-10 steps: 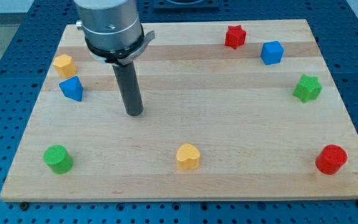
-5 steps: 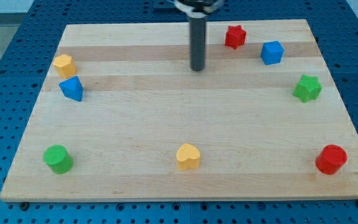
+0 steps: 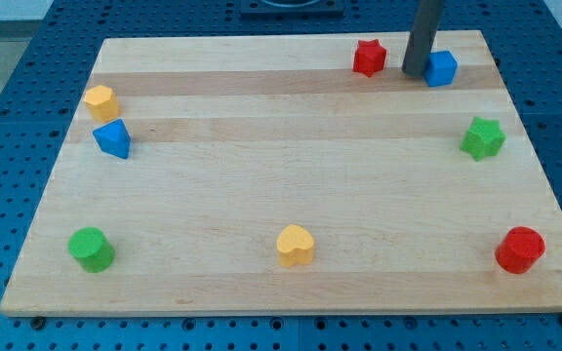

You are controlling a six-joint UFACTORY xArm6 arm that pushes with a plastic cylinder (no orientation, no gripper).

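My tip rests on the wooden board at the view's top right. It stands against the left side of the blue cube and appears to touch it. The red star block lies a short way to the tip's left. A green star block sits below the cube, near the board's right edge.
A red cylinder sits at the bottom right and a yellow heart block at the bottom middle. A green cylinder is at the bottom left. A yellow block and a blue block sit by the left edge.
The rod swept from the board's left-centre up and to the right, reaching the blue cube. The blue cube has shifted a little up and to the right. Other blocks stay put.
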